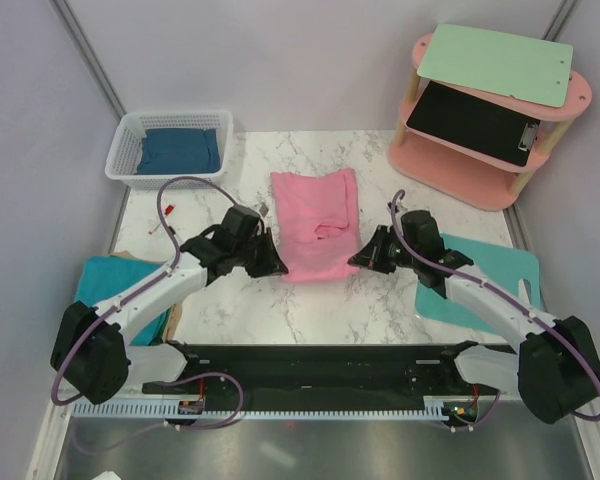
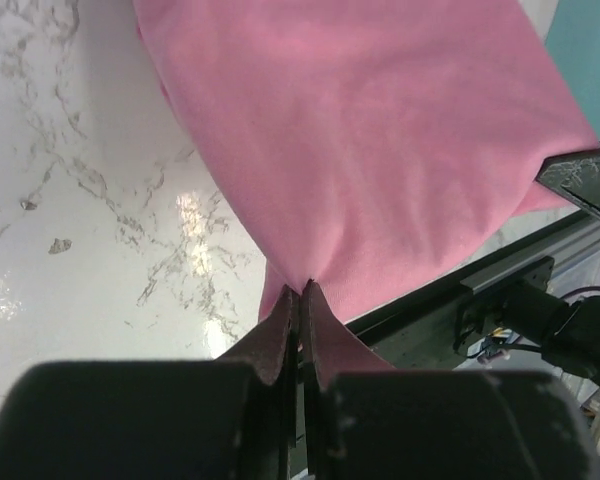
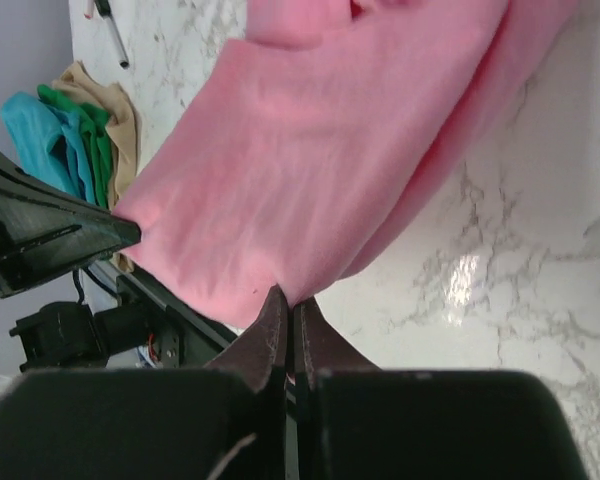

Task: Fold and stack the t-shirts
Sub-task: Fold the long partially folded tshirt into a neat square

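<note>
The pink t-shirt (image 1: 317, 222) lies partly folded in the middle of the marble table, its near edge lifted. My left gripper (image 1: 278, 266) is shut on the shirt's near left corner (image 2: 310, 270). My right gripper (image 1: 357, 260) is shut on its near right corner (image 3: 290, 285). The cloth (image 3: 310, 150) hangs stretched between them. The dark blue t-shirt (image 1: 180, 150) lies folded in the white basket (image 1: 130, 135) at the back left. A teal t-shirt (image 1: 110, 285) lies in a pile at the left edge, also showing in the right wrist view (image 3: 40, 135).
A pink three-tier shelf (image 1: 490, 110) with a green clipboard and a black clipboard stands at the back right. A teal mat (image 1: 490, 270) lies under my right arm. A pen (image 1: 166, 215) lies at the left. Green and beige cloths (image 3: 105, 125) lie in the left pile.
</note>
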`<control>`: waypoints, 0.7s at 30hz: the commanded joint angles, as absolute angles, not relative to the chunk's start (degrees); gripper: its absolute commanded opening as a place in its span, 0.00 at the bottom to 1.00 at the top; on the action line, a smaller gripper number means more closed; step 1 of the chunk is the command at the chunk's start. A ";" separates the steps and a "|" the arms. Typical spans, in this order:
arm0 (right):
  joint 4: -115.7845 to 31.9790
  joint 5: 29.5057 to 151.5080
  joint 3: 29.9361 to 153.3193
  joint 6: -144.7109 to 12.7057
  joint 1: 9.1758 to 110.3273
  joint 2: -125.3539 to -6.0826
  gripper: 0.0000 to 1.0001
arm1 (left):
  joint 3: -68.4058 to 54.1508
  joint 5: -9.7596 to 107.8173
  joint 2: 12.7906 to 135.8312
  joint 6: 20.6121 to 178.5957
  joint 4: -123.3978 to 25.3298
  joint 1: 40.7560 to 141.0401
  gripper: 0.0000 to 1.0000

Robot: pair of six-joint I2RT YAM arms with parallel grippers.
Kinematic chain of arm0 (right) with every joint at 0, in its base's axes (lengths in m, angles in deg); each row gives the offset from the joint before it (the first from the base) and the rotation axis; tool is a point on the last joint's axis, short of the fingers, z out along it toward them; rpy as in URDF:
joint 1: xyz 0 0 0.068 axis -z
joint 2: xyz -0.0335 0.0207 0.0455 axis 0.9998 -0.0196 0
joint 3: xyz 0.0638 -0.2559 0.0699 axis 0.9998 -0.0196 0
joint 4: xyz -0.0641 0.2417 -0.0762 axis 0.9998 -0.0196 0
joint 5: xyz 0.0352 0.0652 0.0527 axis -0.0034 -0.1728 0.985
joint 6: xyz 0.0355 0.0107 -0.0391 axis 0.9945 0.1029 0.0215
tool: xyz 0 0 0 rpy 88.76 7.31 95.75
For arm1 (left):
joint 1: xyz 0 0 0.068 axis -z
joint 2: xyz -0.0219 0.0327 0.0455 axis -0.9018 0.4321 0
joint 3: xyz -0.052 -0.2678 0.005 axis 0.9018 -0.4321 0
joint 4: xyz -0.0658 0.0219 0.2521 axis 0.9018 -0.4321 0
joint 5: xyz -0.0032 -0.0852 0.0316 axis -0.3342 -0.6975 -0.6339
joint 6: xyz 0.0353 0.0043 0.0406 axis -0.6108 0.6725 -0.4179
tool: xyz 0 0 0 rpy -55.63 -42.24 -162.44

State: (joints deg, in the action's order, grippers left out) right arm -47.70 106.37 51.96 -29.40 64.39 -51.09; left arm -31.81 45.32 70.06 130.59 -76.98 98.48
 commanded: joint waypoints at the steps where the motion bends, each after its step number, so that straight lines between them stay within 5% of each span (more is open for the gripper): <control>1: -47.72 102.30 62.47 -33.52 64.62 -55.64 0.00 | -20.87 48.76 74.12 128.99 -79.70 97.71 0.02; 21: -38.85 104.57 95.34 -37.57 74.46 -92.29 0.03 | 17.29 39.10 108.04 119.84 -80.93 83.39 0.02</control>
